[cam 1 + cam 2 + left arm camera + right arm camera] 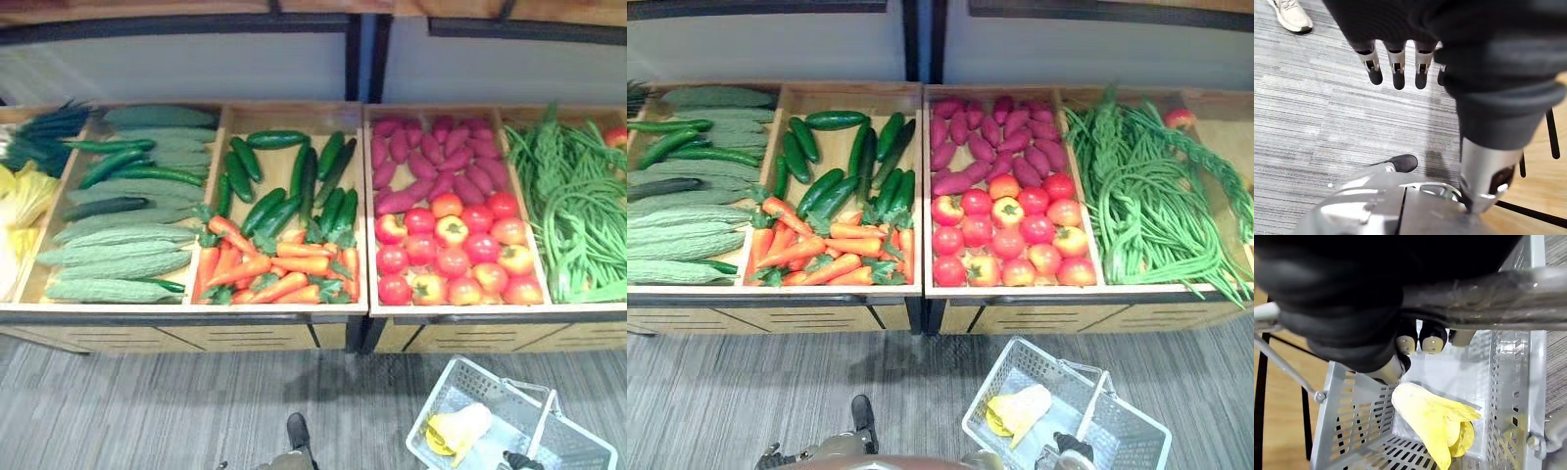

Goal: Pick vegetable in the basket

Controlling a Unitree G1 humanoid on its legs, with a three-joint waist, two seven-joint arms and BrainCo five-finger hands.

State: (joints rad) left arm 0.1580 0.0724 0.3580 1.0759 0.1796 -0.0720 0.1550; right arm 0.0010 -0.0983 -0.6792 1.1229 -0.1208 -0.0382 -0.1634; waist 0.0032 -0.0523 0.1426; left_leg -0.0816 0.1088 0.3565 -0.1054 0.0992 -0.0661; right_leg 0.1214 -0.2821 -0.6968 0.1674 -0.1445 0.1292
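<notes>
A white plastic basket (443, 390) hangs low over the floor in front of the right crate. In it lies a yellow leafy vegetable (458, 429), seen close in the right wrist view (1435, 418). My right hand (1415, 340) is shut on the basket's metal handle (1488, 291), its fingers curled under the bar; in the left eye view it sits at the bottom edge (516, 460). My left hand (1396, 63) hangs over the grey floor, fingers straight and holding nothing.
Wooden display crates (294, 311) stand ahead with bitter gourds (122, 259), cucumbers (279, 206), carrots (274, 269), purple sweet potatoes (431, 162), tomatoes (456, 259) and long beans (578, 215). A person's pale shoe (1290, 14) is on the floor near my left hand.
</notes>
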